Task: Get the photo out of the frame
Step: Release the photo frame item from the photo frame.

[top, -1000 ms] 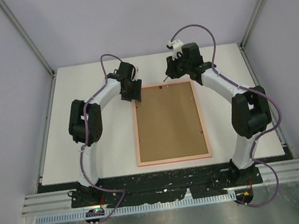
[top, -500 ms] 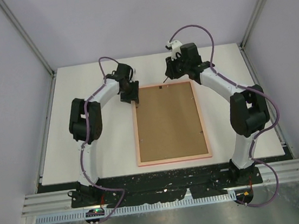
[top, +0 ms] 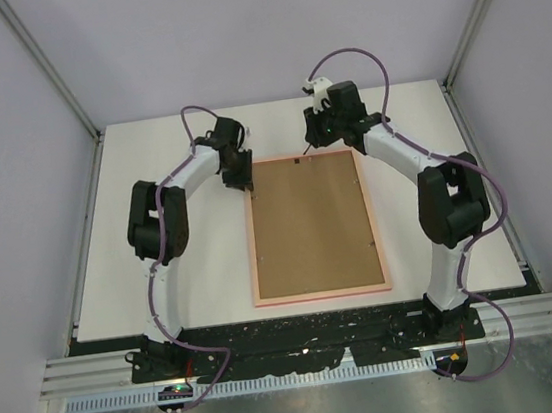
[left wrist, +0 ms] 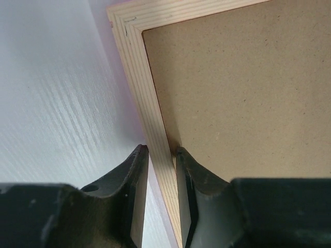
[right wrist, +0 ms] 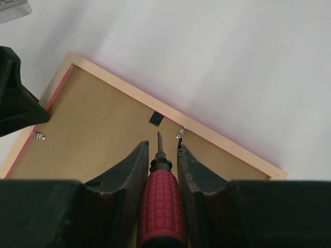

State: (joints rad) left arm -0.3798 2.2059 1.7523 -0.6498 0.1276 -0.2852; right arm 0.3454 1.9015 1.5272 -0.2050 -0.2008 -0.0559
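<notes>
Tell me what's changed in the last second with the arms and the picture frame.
The left hand drew its fingers in around the left rail of the frame near the far corner; a firm grip isn't certain. The right arm swung slightly left, with the right hand still clamping the red screwdriver over the far edge. The frame and backing board haven't moved.

Frame (left wrist: 147,103), back: bare pale wood, straight grain, matt. Backing board (left wrist: 248,93): brown fibreboard, matt, finely speckled. Tabletop (left wrist: 57,93): white, smooth, faintly streaked, slight sheen. Screwdriver (right wrist: 161,191): red plastic handle with grid texture, dark metal tip. Left claw (left wrist: 160,152) and right claw (right wrist: 162,147): black matt plastic.
</notes>
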